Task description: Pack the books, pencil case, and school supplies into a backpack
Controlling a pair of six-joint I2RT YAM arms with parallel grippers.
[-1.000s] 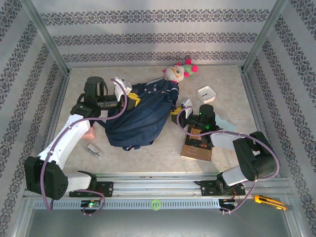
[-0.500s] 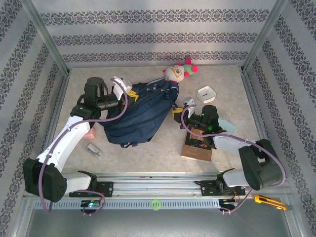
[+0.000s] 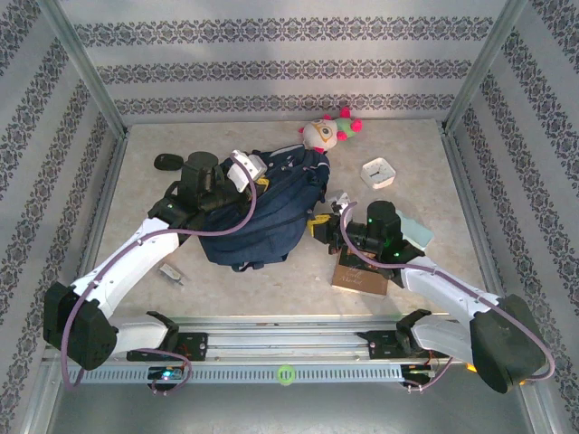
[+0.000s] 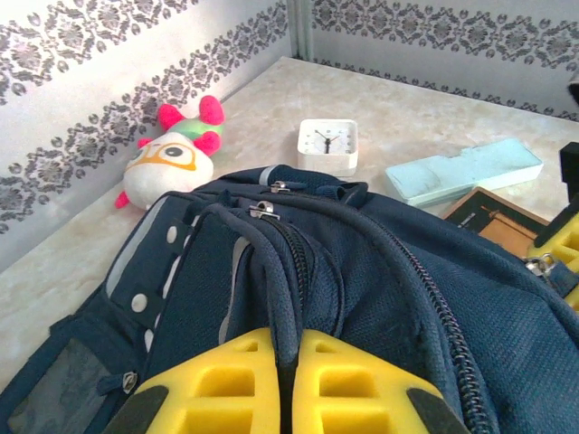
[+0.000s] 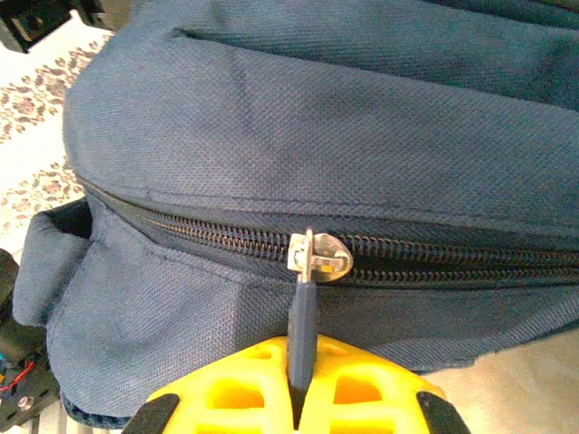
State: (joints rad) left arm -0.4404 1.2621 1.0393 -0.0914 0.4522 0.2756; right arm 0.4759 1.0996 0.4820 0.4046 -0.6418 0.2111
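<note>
Counter (image 3: 412,145) with the navy backpack (image 3: 262,217) lying on its side at centre, between the two arms. To its right, on the counter and outside the bag, lie the book (image 3: 362,271) and, just beyond it, the mint pencil case (image 3: 412,228). A plush toy (image 3: 327,131) and a white clock (image 3: 378,171) sit farther back.

Left pincer (image 4: 288,362): pressed together on a raised navy strap or fold at the backpack's top. Right pincer (image 5: 303,380): pinching the zipper pull (image 5: 303,316), whose slider rides a zip with teeth meshed to the left of it and parted to the right.

Stage, as judged: opening the bag. Nothing appears packed; book, pencil case and supplies all remain to go in.

Unclear: the backpack's interior is hidden. The book's far end lies under the right arm. A small grey item (image 3: 172,271) beside the left arm is too small to identify. How far the zip runs is cut off at the right wrist view's edge.
</note>
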